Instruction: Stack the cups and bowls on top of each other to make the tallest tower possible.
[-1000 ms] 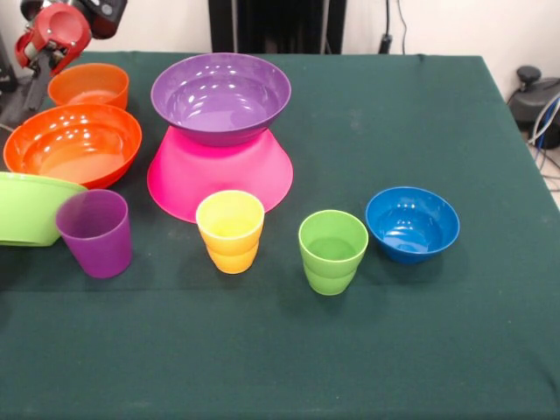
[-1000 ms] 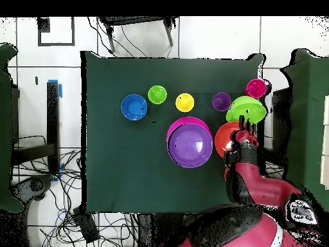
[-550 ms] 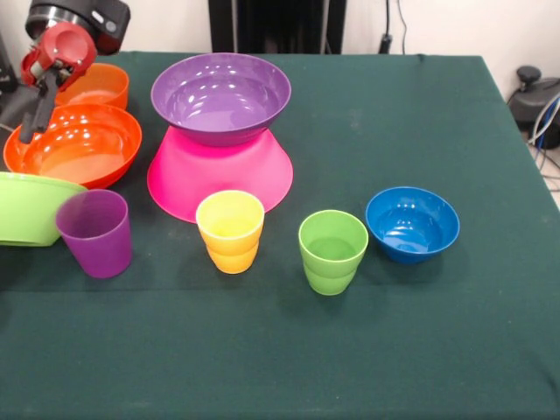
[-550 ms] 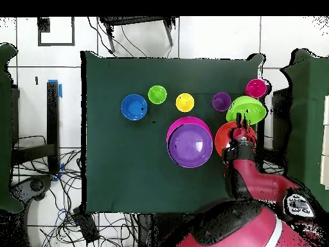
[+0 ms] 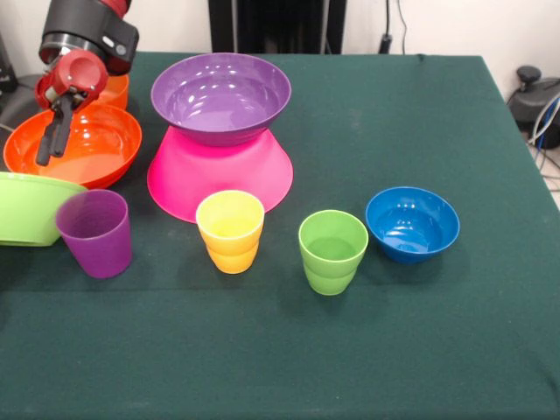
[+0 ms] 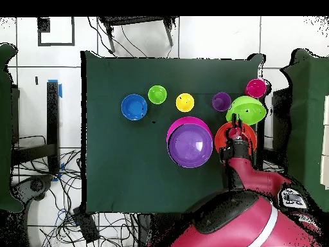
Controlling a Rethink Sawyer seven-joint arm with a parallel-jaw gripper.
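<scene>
— Reporting on gripper (image 5: pixel 50 156): hanging low over the large orange bowl (image 5: pixel 92 149), jaws parted narrowly, gripping nothing.
— Locating tower (image 5: pixel 219 144) just beside it: purple bowl (image 5: pixel 220 92) sitting upright on inverted pink bowl (image 5: pixel 223 179). Lime green bowl (image 5: pixel 26 206) lying right beside the large orange bowl at the table's edge.
— Flagging hazards: pinching only a glossy rim, probably slipping on lifting; swinging across, possibly clipping the purple bowl and pushing it off centre.
— Adding crowding: small orange bowl (image 5: pixel 118 87) and purple cup (image 5: pixel 94 232) standing near, risking a knock
</scene>
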